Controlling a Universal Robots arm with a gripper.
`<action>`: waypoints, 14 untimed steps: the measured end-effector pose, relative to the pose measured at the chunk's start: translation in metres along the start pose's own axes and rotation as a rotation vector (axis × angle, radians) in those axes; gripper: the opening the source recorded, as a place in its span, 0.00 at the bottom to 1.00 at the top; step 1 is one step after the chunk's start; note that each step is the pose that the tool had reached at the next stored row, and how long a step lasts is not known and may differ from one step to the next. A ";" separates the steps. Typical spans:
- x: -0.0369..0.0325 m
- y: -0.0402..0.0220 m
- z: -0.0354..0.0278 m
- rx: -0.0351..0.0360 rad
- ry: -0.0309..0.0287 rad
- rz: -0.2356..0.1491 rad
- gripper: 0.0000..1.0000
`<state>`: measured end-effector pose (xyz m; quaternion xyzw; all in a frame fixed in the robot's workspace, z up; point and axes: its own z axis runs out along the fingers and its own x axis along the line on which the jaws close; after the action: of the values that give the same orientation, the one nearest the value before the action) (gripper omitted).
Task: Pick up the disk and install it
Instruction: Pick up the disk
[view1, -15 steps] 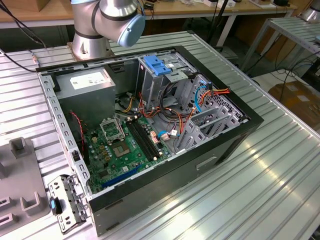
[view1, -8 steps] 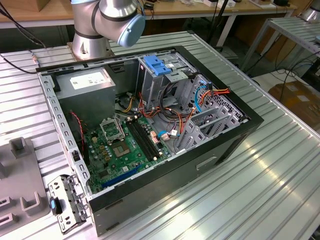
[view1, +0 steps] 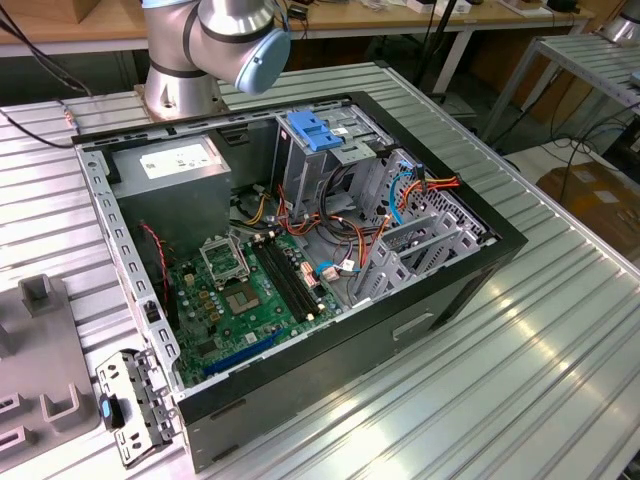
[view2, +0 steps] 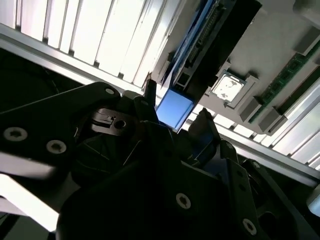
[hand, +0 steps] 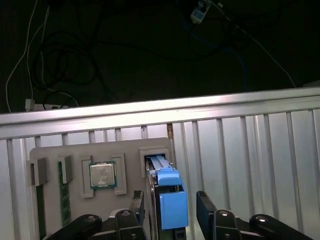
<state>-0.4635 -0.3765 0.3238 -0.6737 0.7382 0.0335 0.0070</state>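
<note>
— What's the table (view1: 560, 350) made of?
— Ribbed bare metal, bright and shiny. The tray (hand: 75, 155) near its edge is grey, matt and smooth.
— And the disk (hand: 170, 205) in the tray?
— Its rail (hand: 174, 220) is blue plastic with a soft sheen. The gripper (hand: 171, 197) is matt black.
— The computer case (view1: 330, 370)?
— Black outside, bare grey sheet metal within, around a green circuit board (view1: 230, 300). The bracket (view1: 312, 130) is blue plastic. The power supply (view1: 190, 190) is grey metal with a white paper sticker (view1: 180, 160).
</note>
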 end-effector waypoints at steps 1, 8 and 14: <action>0.0003 0.0008 0.0026 -0.0004 0.0003 -0.009 0.54; 0.0009 0.0017 0.0123 0.0065 0.0000 -0.013 0.54; 0.0013 0.0020 0.0183 0.0086 0.0043 -0.013 0.54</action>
<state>-0.4662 -0.3766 0.3055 -0.6786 0.7339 0.0289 0.0086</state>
